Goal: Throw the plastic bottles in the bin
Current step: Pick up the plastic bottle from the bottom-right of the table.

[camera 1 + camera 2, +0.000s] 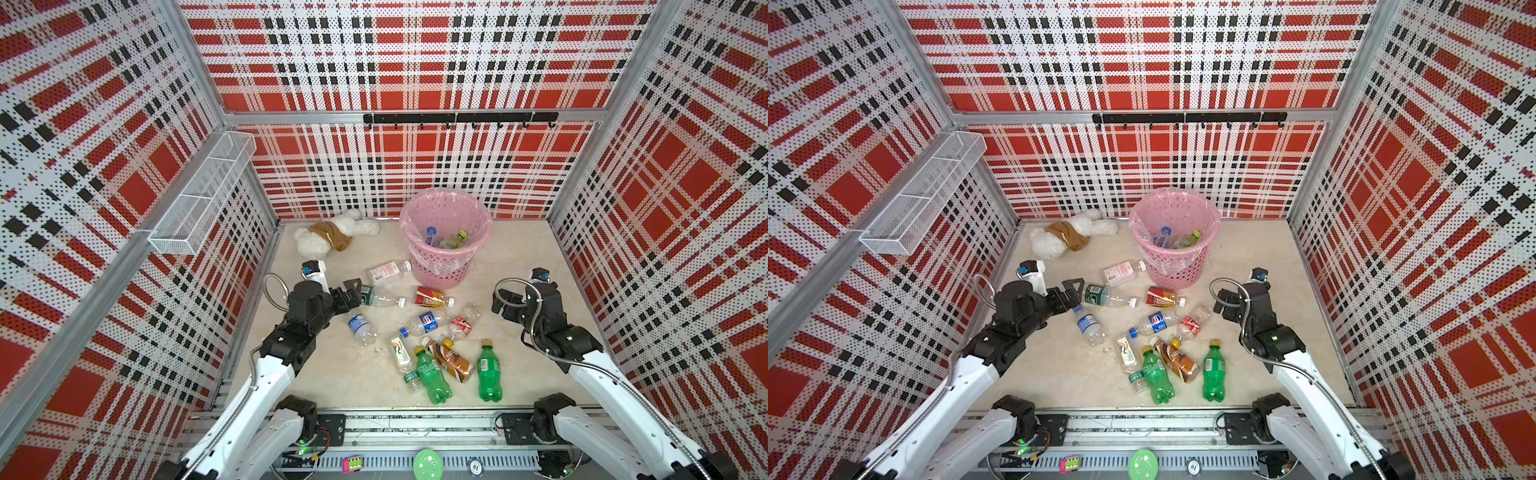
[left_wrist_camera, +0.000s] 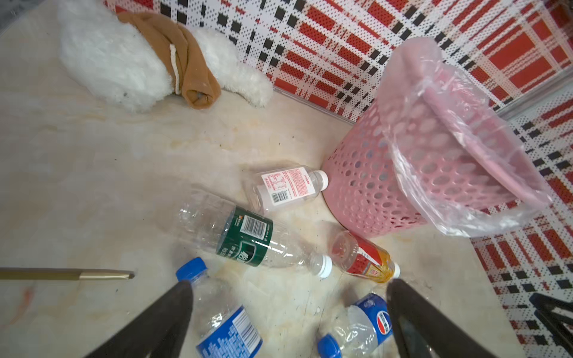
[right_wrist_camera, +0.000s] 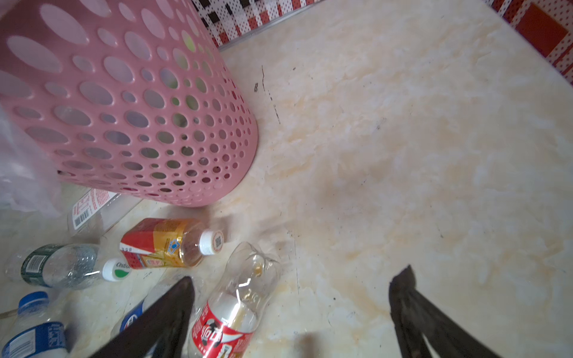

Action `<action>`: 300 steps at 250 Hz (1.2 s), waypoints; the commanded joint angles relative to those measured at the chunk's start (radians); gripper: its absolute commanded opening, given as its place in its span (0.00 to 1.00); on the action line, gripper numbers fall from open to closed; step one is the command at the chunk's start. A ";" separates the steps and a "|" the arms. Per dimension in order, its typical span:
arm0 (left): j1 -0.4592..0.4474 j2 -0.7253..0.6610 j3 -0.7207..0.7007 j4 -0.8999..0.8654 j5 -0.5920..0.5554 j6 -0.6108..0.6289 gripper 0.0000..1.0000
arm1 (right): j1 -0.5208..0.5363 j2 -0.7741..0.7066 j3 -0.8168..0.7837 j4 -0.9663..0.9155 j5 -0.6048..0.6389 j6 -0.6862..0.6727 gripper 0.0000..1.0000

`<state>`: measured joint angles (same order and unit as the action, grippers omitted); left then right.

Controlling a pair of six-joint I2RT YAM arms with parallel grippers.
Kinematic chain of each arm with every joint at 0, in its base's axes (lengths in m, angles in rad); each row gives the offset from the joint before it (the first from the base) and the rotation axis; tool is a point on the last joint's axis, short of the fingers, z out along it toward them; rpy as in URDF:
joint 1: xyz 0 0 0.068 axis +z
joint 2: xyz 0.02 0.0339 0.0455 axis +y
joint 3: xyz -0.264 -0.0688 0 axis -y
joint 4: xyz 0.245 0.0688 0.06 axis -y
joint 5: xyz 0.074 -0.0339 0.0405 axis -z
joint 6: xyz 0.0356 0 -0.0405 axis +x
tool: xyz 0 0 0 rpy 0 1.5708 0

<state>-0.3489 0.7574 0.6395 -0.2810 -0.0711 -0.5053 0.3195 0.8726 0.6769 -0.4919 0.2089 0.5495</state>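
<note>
**Top views.** In both top views we see the bin standing upright near the back wall. It holds a blue-capped bottle and a green-capped bottle. The other plastic bottles lie scattered on the floor in front of it, between the arms. The left gripper is spread and empty, just beside a green-labelled bottle. The right gripper is likewise spread and empty, near a red-labelled bottle. A plush toy lies by the back wall.

**Left wrist.** We look between wide-apart fingers that hold nothing. The green-labelled bottle lies beyond them, and the bin stands farther off.

**Right wrist.** The jaws are wide apart. The red-labelled bottle lies on the floor beside one finger, with the bin beyond.
</note>
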 commanded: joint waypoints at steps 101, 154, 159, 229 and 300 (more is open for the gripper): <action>0.025 -0.030 -0.055 -0.095 -0.180 -0.074 0.99 | 0.251 -0.266 -0.064 -0.606 0.042 0.410 1.00; 0.098 -0.034 -0.083 -0.073 -0.091 -0.112 0.99 | 0.348 -0.221 -0.112 -0.548 0.030 0.471 1.00; 0.101 -0.036 -0.087 -0.070 -0.086 -0.118 0.99 | 0.362 -0.211 -0.114 -0.539 0.035 0.479 1.00; 0.132 -0.059 -0.114 -0.057 -0.056 -0.136 0.99 | 0.570 -0.073 -0.124 -0.445 0.116 0.609 1.00; 0.142 -0.046 -0.122 -0.056 -0.041 -0.142 0.99 | 0.574 -0.035 -0.217 -0.303 0.073 0.649 0.88</action>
<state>-0.2180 0.7151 0.5262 -0.3656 -0.1272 -0.6331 0.8883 0.8238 0.4828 -0.8860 0.2794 1.1679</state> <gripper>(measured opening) 0.990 0.902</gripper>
